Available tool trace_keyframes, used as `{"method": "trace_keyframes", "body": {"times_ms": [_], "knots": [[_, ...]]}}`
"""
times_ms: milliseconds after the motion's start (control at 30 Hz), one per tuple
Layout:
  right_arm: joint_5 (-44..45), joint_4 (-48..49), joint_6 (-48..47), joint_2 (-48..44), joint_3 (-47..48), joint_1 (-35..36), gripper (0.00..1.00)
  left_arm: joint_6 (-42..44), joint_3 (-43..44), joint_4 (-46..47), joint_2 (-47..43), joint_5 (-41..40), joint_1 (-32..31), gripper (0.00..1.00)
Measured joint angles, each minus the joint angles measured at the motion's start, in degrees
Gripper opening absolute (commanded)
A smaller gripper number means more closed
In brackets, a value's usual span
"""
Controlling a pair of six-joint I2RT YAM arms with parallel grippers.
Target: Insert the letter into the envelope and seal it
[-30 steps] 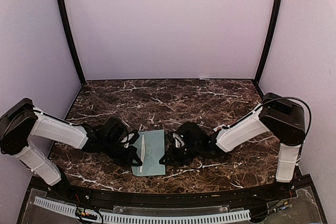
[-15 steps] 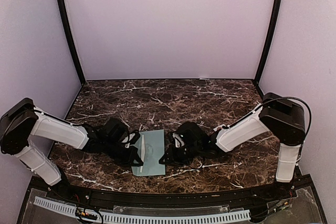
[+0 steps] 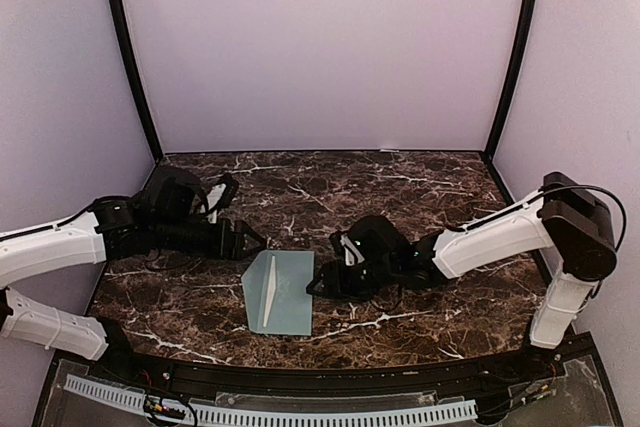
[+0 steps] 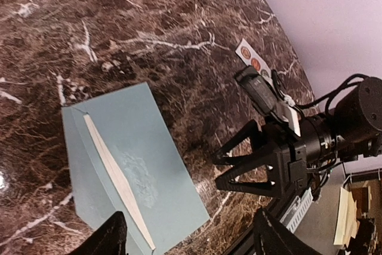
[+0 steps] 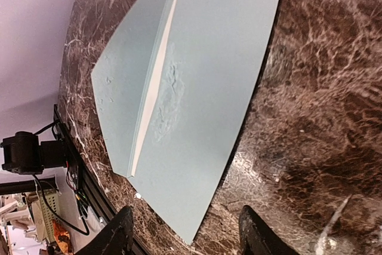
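Envelope (image 3: pixel 283 292): pale teal, lies flat on the marble worktop (image 3: pixel 400 187) near the front edge, between the two arms. The pointed flap (image 3: pixel 256 287) is on its left side, with a thin whitish sliver showing along the fold. Left gripper (image 3: pixel 252 241): just off the envelope's far-left corner, jaws spread, grasping nothing. Right gripper (image 3: pixel 315 287): low beside the envelope's right edge, jaws spread, empty. No contact with the paper is visible. A small white sticker strip (image 4: pixel 250 58) lies on the worktop beyond the right gripper.
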Motion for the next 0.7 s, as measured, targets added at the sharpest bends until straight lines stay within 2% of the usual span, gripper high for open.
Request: {"method": "trace_keyframes", "body": {"times_ms": [100, 167, 200, 267, 500, 700], "knots": [[1.9, -1.7, -1.4, -2.8, 0.0, -0.7, 0.48, 0.5, -0.8, -1.8, -3.0, -0.7, 4.8, 0.64], [2.3, -1.8, -2.2, -3.2, 0.0, -0.9, 0.4, 0.5, -3.2, -2.2, -3.8, -0.4, 8.3, 0.54], [2.3, -1.7, -2.4, -3.1, 0.0, -1.0, 0.36, 0.3, -4.7, -2.2, -3.8, -0.1, 10.1, 0.45], [1.9, -1.5, -2.7, -2.6, 0.0, -1.0, 0.31, 0.2, -7.8, -2.6, -2.8, 0.7, 12.0, 0.39], [-0.6, 1.0, -2.8, 2.3, 0.9, -0.7, 0.24, -0.1, -13.9, -1.8, 1.0, 2.7, 13.5, 0.38], [-2.2, 2.5, -2.6, 5.9, 2.6, -0.3, 0.18, -0.1, -14.6, 2.3, 5.2, 5.8, 13.7, 0.36]]}}
